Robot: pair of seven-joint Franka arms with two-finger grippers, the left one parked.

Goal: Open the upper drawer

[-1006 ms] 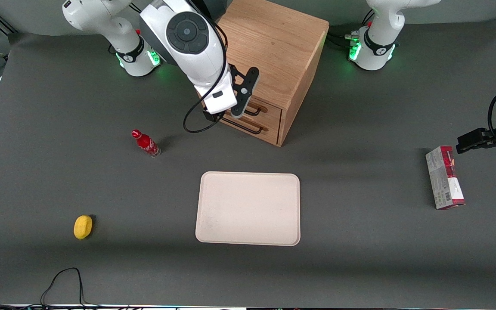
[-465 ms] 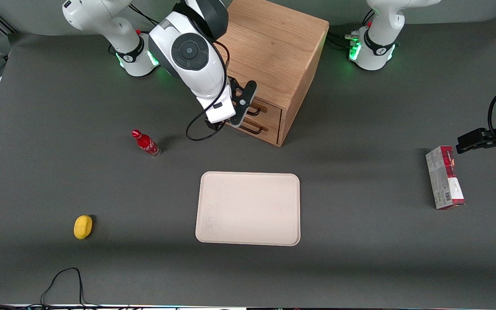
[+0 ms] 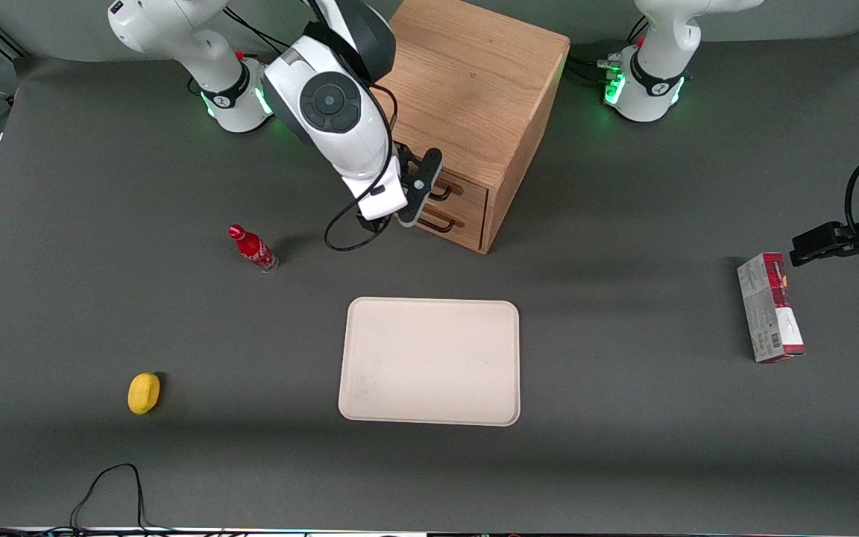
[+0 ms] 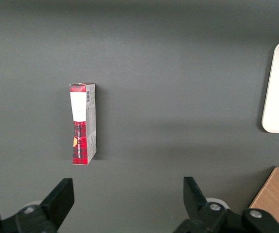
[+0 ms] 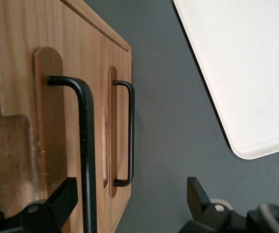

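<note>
Gripper (image 5: 130, 204) spread wide before upper drawer (image 5: 47, 111); front view shows part of its handle (image 5: 83, 145).

The right arm is reaching out from its base over the desk, its white forearm sloping down toward the front camera and its round wrist joint facing upward. The gripper (image 3: 400, 212) is hanging at the arm's lower end, tilted, with a black cable looping out below it. In the right wrist view, the gripper (image 5: 130, 194) is showing both black fingers (image 5: 64, 194) spread wide apart, one to each side of the view, with nothing pinched between them. The fingers are pointing down and are standing open, with clear space showing between them.
</note>
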